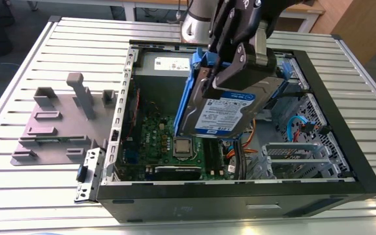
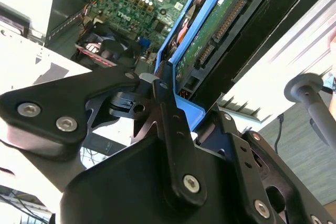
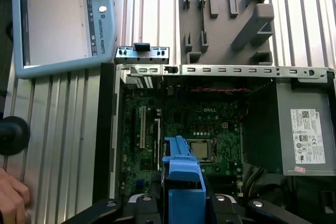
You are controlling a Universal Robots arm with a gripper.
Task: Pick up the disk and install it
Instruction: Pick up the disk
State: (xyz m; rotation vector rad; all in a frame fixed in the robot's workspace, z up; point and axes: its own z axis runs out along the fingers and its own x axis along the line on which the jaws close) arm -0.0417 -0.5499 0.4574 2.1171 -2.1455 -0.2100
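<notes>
Disk (image 1: 222,111): hard drive, held tilted above the open computer case (image 1: 227,198), over the motherboard (image 1: 154,133). Gripper (image 1: 239,73) jaws clenched on its flat faces. Judged rigid, dense and shock-sensitive.

Open case (image 1: 227,200) gives the claw's (image 1: 240,73) disk (image 1: 224,111) room above the motherboard (image 1: 152,133); cables (image 1: 244,147) and metal cage (image 1: 293,157) crowd beside.

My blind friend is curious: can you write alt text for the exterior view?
The robot's hand holds the disk, tilted, above an open computer case on a slatted table. A grey fixture lies at the exterior view's left.
</notes>
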